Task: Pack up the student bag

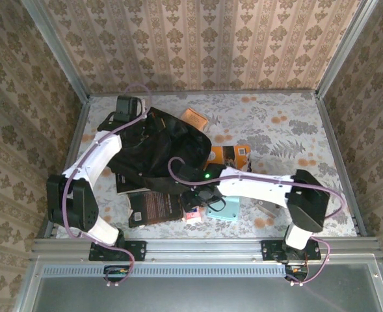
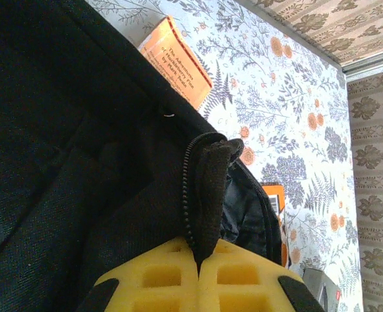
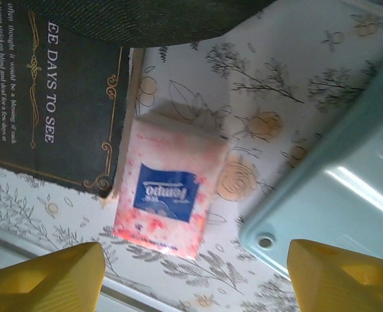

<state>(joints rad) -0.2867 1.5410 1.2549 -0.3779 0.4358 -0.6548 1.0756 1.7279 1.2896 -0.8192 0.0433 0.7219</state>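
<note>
1. the bag [image 1: 155, 146] lies slumped on the left-centre of the table [image 1: 289, 130], its near edge overlapping a dark book [image 1: 153, 208].
2. its long axis seems to run slantwise, from the far left toward the near middle. the zip edge sits at the far-left end, so the mouth probably opens that way, but i cannot tell which end is the rounded top.
3. the left gripper [image 2: 199, 260] is clenched on a fold of that zip edge.
4. the right gripper [image 3: 198, 286] hangs over a tissue packet [image 3: 165, 192] with its jaws spread wide and nothing between them. the packet lies just beside the dark book, with a pale blue box [image 3: 334, 195] near its other side.
5. risk: the pinch is on thin fabric, so it could slip and let the mouth sag shut.
6. risk: the packet is so close to the book that a finger could land on the cover. the packet is also soft and might slide out of a squeeze.
</note>
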